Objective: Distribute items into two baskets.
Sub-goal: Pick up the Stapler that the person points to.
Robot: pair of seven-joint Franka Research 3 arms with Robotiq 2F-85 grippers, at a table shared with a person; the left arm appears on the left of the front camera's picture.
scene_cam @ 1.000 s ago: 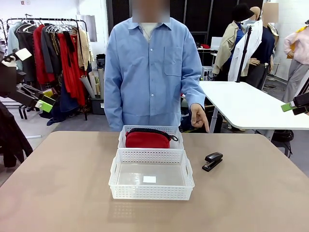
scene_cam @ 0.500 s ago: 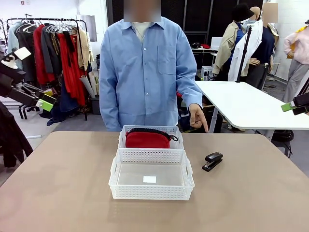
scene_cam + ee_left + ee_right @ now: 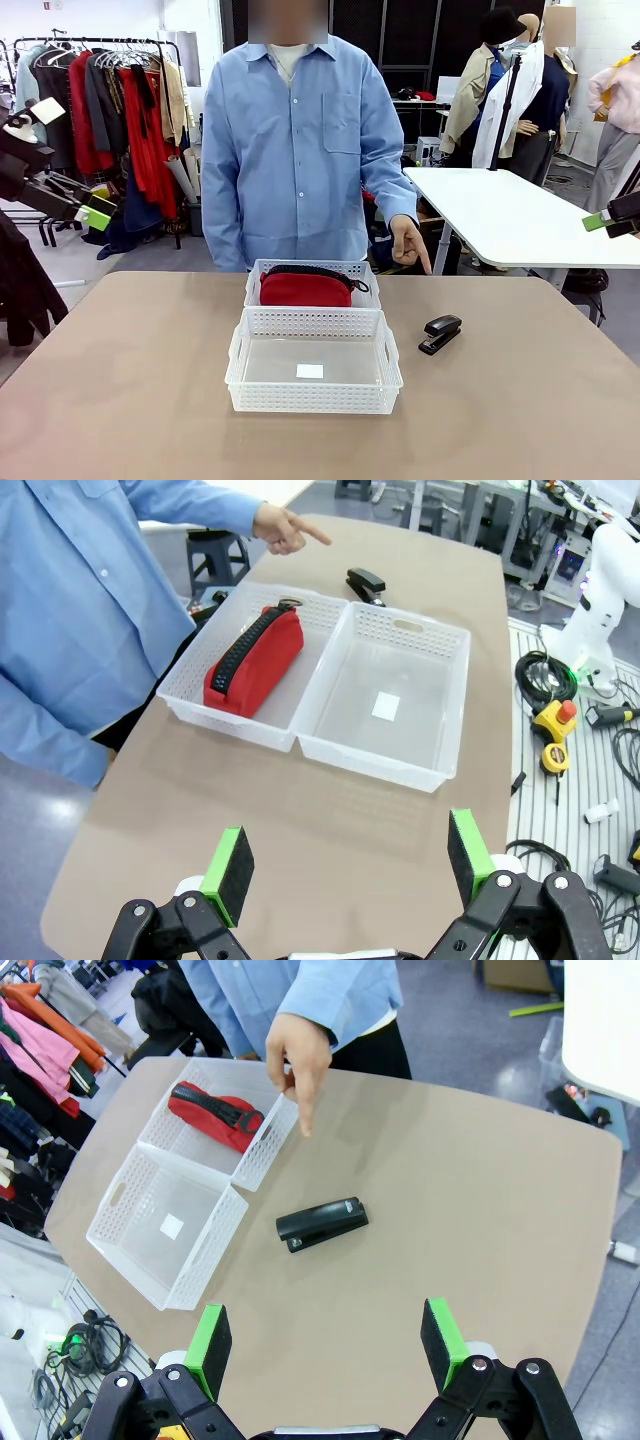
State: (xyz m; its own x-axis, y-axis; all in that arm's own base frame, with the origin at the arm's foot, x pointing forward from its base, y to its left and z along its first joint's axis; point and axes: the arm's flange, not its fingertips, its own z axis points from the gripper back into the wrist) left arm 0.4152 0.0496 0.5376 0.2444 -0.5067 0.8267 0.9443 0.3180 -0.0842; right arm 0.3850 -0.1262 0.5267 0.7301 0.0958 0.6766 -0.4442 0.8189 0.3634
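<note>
A red pouch lies in the far, smaller basket. The nearer, bigger basket holds only its small white label. A black stapler lies on the table right of the baskets. The person's hand points a finger down toward it. My left gripper is open, held high off the table's left side. My right gripper is open, high at the right, above the stapler's side.
The person in a blue shirt stands at the far edge behind the baskets. A white table stands at the back right and a clothes rack at the back left. The tan tabletop is bare to the left of the baskets.
The person has shifted slightly to the left and the pointing hand has drawn back a little. Both arms, the baskets, the pouch and the stapler have stayed put.
</note>
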